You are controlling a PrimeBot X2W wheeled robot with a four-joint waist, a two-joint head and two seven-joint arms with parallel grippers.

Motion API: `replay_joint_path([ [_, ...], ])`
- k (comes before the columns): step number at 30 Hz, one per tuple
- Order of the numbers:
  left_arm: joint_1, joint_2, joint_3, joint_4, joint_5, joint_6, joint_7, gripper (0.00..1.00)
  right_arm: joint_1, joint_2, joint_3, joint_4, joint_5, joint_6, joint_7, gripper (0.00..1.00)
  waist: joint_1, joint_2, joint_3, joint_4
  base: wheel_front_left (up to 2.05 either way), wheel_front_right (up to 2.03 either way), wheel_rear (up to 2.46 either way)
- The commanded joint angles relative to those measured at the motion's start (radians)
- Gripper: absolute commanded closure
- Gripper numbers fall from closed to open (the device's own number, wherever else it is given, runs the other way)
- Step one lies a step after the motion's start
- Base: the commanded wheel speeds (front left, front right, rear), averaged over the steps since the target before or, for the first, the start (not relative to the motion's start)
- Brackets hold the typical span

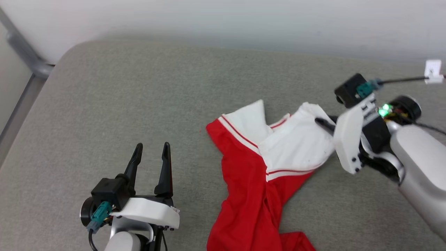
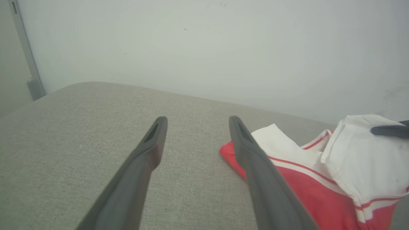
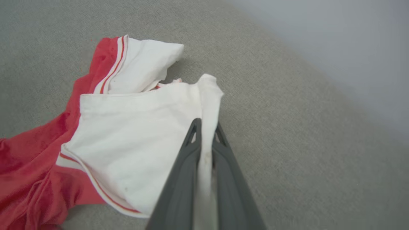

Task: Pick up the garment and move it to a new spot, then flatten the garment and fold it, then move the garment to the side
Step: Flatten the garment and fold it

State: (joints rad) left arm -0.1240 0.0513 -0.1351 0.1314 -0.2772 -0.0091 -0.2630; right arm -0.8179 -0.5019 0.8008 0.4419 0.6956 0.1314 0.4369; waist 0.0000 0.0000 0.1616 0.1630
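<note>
The garment, a red jersey T-shirt with white sleeves and red-white trim, lies crumpled on a grey cushioned surface, right of centre in the head view. My right gripper reaches in from the right and is shut on the edge of a white sleeve; in the right wrist view my right gripper pinches a fold of that white cloth between its fingers. My left gripper stands open over bare cushion to the garment's left, holding nothing. In the left wrist view my left gripper has the garment just to its right.
A pale wall runs along the cushion's far edge. A grey metal frame stands at the far left corner. A thin cable with a white tag runs from my right gripper at the upper right.
</note>
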Motion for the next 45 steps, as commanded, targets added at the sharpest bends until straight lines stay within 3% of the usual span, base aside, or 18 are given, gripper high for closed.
replay_joint_path([
  [1, 0.015, -0.001, 0.003, 0.006, -0.004, -0.002, -0.002, 0.0, 0.063, -0.021, -0.023, -0.018, 0.004, -0.001, -0.019, 1.0, 0.0, 0.0, -0.031, -0.036, 0.0, 0.0, 0.0],
  [6, 0.036, 0.0, 0.015, 0.032, -0.009, -0.001, -0.002, 0.0, 0.254, -0.059, -0.135, -0.045, 0.002, -0.001, -0.041, 1.0, 0.0, 0.0, -0.059, -0.082, 0.0, 0.0, 0.0],
  [15, 0.058, 0.014, 0.023, 0.073, -0.021, -0.001, 0.004, 0.0, 0.628, 0.031, -0.372, 0.009, -0.036, -0.001, -0.062, 1.0, 0.0, 0.0, -0.083, -0.12, 0.0, 0.0, 0.0],
  [16, 0.058, 0.014, 0.023, 0.075, -0.023, -0.001, 0.004, 0.0, 0.66, 0.051, -0.401, 0.011, -0.042, -0.001, -0.073, 0.58, 0.0, 0.0, -0.084, -0.122, 0.0, 0.0, 0.0],
  [17, 0.059, 0.016, 0.023, 0.079, -0.024, -0.001, 0.007, 0.0, 0.684, 0.07, -0.429, 0.007, -0.055, -0.001, -0.089, 0.02, 0.0, 0.0, -0.086, -0.125, 0.0, 0.0, 0.0],
  [26, 0.078, 0.028, 0.026, 0.083, -0.034, 0.01, 0.019, 0.0, 0.801, 0.24, -0.699, -0.149, -0.268, -0.001, -0.386, 0.0, 0.0, 0.0, -0.113, -0.147, 0.0, 0.0, 0.0],
  [30, 0.077, 0.037, 0.025, 0.08, -0.034, 0.012, 0.025, 0.0, 0.834, 0.307, -0.781, -0.25, -0.374, -0.001, -0.466, 0.0, 0.0, 0.0, -0.128, -0.159, 0.0, 0.0, 0.0],
  [38, 0.074, 0.054, 0.022, 0.07, -0.032, 0.016, 0.041, 0.0, 0.891, 0.384, -0.819, -0.43, -0.506, -0.001, -0.486, 0.0, 0.0, 0.0, -0.151, -0.188, 0.0, 0.0, 0.0],
  [45, 0.032, 0.061, -0.03, 0.059, -0.007, 0.008, 0.116, 0.0, 0.94, 0.418, -0.812, -0.558, -0.538, -0.001, -0.435, 0.0, 0.0, 0.0, -0.151, -0.227, 0.0, 0.0, 0.0],
])
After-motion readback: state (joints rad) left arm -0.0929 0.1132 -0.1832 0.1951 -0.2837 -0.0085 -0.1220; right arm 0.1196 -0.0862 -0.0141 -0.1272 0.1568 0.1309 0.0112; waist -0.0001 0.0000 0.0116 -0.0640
